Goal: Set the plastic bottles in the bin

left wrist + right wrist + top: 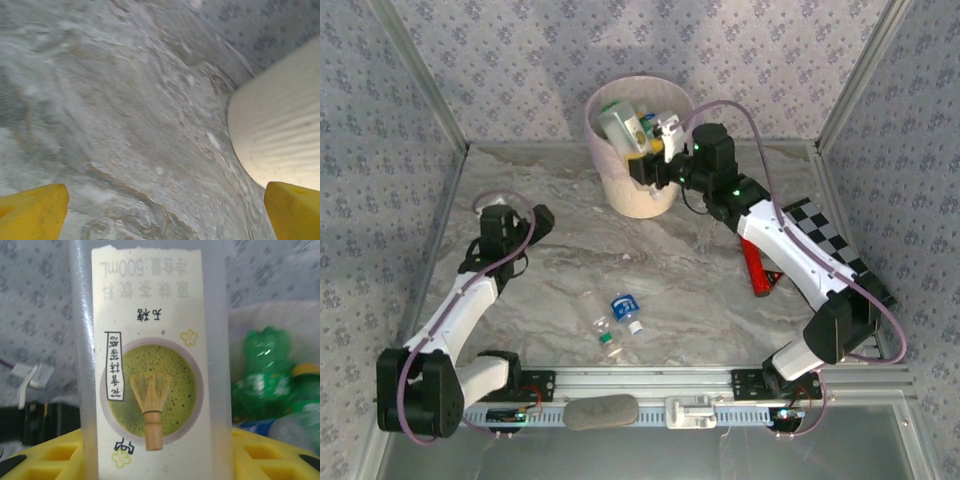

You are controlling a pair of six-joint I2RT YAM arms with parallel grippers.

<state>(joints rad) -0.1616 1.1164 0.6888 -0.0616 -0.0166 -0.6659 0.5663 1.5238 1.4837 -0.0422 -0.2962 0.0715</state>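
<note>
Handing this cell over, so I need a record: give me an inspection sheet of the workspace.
Surface: grey marble-patterned table top, no spills seen.
Job's things: round cream bin with pink bag liner holds green plastic bottles; translucent matcha-label bottle at its rim; clear blue-labelled bottle, second clear bottle and red bottle lie on the table.
Clutter: black-and-white checkerboard card, far right; grey oblong pad on front rail.
Grippers: left gripper open, empty, left of the bin; right gripper shut on matcha-label bottle.
Cables: mauve cables loop along both arms.
Surroundings: floral-patterned walls, aluminium frame.
</note>
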